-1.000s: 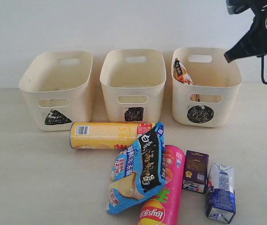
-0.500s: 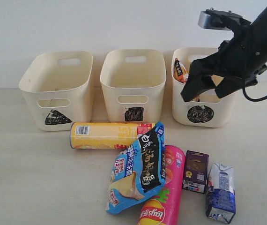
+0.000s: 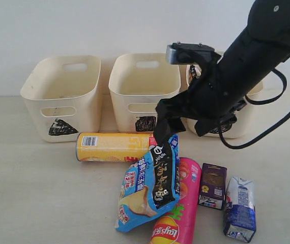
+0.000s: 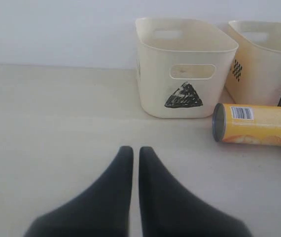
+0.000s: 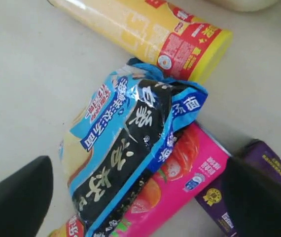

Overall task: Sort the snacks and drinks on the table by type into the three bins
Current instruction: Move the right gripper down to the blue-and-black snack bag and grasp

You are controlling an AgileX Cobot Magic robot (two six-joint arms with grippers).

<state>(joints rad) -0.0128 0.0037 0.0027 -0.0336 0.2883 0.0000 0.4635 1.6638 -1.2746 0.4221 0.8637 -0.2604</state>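
While right gripper (image 3: 180, 133) hovers: jaws spread wide, empty
blue-black chip bag (image 3: 152, 183): 7 o'clock of it
left gripper (image 4: 135, 154): pressed closed, empty

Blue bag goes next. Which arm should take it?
Right. The right gripper hovers open over the blue bag, a finger on each side. The left gripper is shut, facing the triangle bin, well away from the bag.

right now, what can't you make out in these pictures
- right-hand bin: exterior view, right arm hides its mark and most of its inside
- pink can: exterior view, lower end cut off by the frame edge, blue-black bag overlaps it
- yellow can: left wrist view, cut off by the frame edge
- purple carton: right wrist view, partly behind a gripper finger
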